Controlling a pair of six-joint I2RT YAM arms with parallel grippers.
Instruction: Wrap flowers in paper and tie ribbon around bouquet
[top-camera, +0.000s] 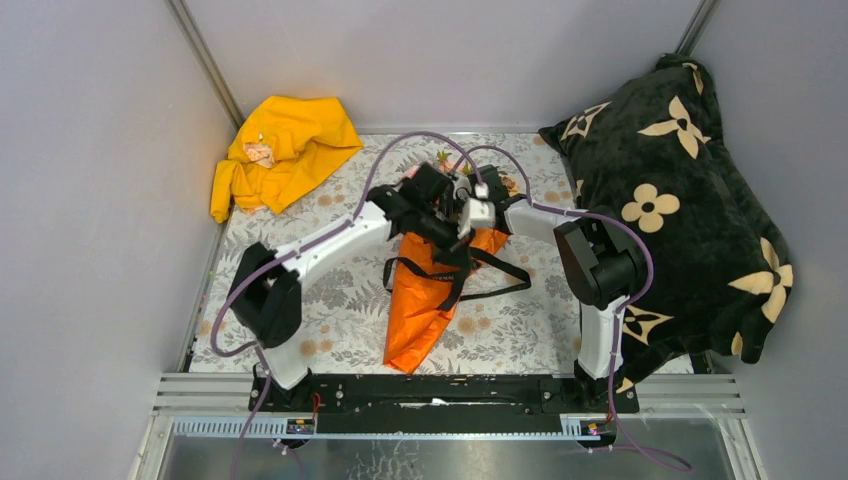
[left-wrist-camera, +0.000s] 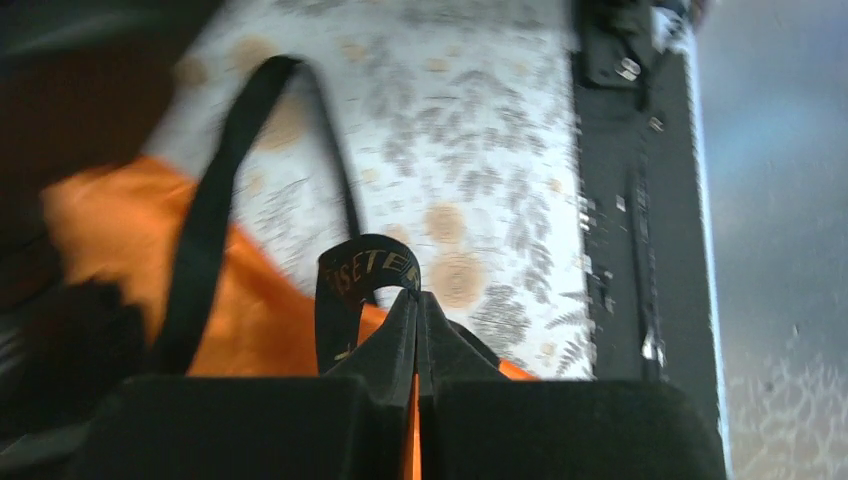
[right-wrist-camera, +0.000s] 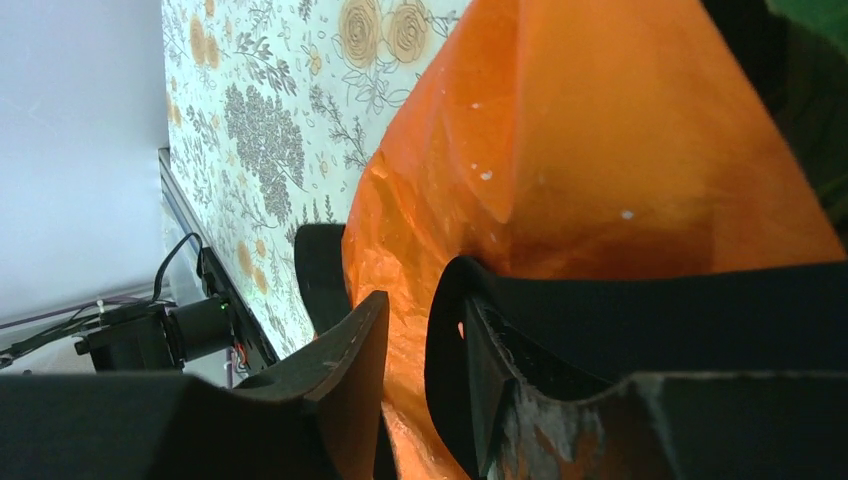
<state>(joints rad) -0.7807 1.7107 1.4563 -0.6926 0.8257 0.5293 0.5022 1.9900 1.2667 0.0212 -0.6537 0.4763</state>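
Pinching ribbon (left-wrist-camera: 368, 262): left jaws | right jaws: narrowly parted | paper (top-camera: 425, 300) holds flowers (top-camera: 442, 160)

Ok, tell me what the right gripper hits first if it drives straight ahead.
Most likely the paper: it fills the view just past the open jaws of the right gripper. The ribbon drapes over one finger, so it may drag along.

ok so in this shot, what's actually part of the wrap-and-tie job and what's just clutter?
Job:
- orange paper cone
- black ribbon, lying across the cone
- left tool, shut on a ribbon loop
- right tool, open, ribbon over one finger

Lying about:
- yellow garment, far left corner
- black pillow with cream flower shapes, right side
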